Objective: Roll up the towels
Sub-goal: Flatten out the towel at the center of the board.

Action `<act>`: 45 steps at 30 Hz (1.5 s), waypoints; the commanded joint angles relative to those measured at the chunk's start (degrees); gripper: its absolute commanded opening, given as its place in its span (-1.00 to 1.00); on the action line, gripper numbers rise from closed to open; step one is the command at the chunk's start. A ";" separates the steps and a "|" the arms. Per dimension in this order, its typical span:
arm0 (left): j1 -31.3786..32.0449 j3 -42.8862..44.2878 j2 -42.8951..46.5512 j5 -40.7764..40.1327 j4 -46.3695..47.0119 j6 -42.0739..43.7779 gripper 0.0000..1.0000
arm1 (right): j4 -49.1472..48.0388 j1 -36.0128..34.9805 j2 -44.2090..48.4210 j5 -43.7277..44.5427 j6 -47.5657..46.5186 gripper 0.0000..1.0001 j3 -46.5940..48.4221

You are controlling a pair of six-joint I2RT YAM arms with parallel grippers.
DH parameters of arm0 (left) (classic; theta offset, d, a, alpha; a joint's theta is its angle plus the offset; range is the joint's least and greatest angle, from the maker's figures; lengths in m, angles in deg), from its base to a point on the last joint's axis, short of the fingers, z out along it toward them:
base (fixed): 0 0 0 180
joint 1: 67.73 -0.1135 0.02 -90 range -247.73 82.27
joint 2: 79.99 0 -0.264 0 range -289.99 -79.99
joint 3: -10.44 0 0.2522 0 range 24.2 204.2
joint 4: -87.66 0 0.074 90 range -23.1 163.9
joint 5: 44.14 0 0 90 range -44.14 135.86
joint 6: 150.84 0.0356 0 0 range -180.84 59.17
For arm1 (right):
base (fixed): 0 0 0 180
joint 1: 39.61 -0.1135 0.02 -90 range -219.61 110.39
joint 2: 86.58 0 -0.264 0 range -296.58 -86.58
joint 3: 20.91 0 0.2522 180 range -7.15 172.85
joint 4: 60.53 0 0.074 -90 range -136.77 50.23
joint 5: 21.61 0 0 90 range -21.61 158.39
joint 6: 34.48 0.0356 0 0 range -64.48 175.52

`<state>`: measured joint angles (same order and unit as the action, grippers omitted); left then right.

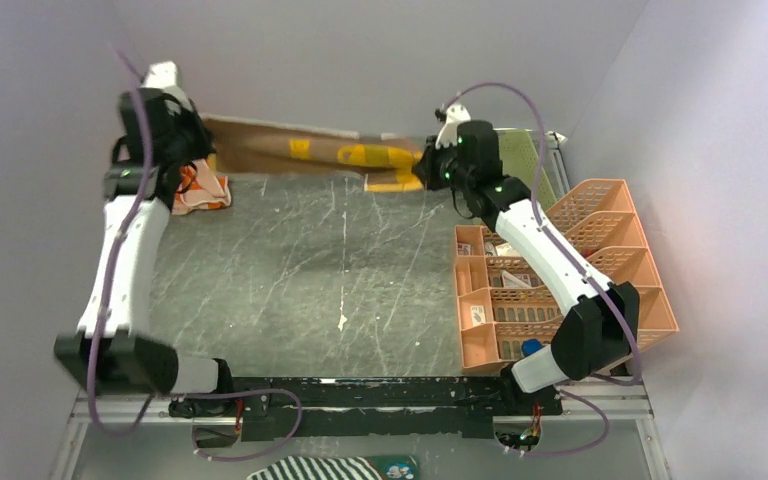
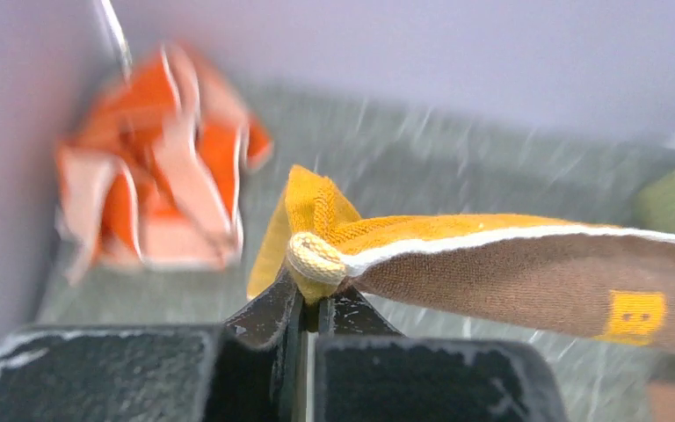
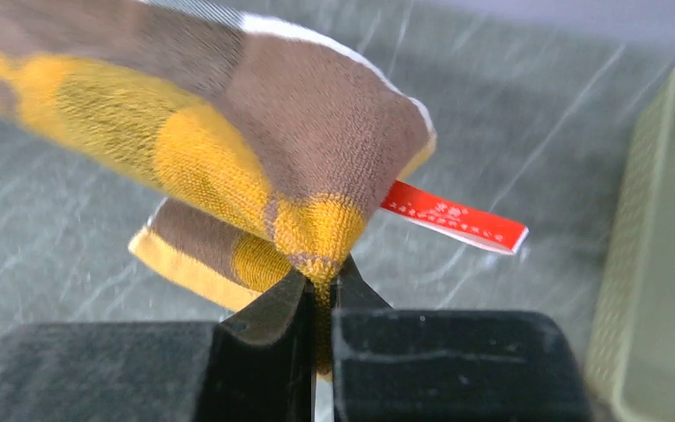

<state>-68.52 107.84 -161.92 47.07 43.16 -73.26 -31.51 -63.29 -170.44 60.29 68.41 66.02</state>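
Claws 2: left claw, right claw, each clamped on 1 mustard towel | 1 orange towel crumpled, apart

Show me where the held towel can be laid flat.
The wide dark tabletop is bare between the left arm and the orange organizer, from the stretched brown-and-mustard towel down to the base rail. Crowded: the far-left corner with the crumpled orange towel, and the right side.
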 commanded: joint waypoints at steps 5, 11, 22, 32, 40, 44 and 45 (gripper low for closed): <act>0.27 -4.22 17.89 -6.19 1.70 -0.76 -0.86 | -4.27 -1.03 6.81 1.97 -9.43 -0.90 -1.18; 0.27 -18.77 34.24 -8.68 -1.14 -3.37 -0.86 | -15.17 -2.62 31.01 -1.01 -6.54 -0.83 -28.02; 0.28 -14.94 12.82 -8.28 -6.65 -0.69 0.38 | -12.79 -2.16 18.79 3.48 -5.99 0.98 -27.62; -0.30 -12.08 4.15 -15.20 -8.32 2.22 0.54 | -12.99 -0.93 2.98 -0.73 -6.09 0.88 -19.57; -0.78 -19.29 0.64 -13.25 -7.56 -0.79 0.45 | -11.04 -1.72 -9.15 -8.25 -7.22 0.60 -17.22; -0.78 -21.91 -2.52 -13.76 -6.92 -1.53 0.34 | -10.45 -3.43 -12.71 -8.83 -7.80 0.50 -16.16; -0.74 -22.13 -3.07 -14.09 -6.76 -1.35 0.33 | -10.48 -4.07 -13.20 -8.75 -7.72 0.50 -16.13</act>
<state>-68.90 87.36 -162.89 33.21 35.86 -73.72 -42.72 -65.50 -182.13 53.60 61.85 47.70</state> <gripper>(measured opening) 0.675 0.758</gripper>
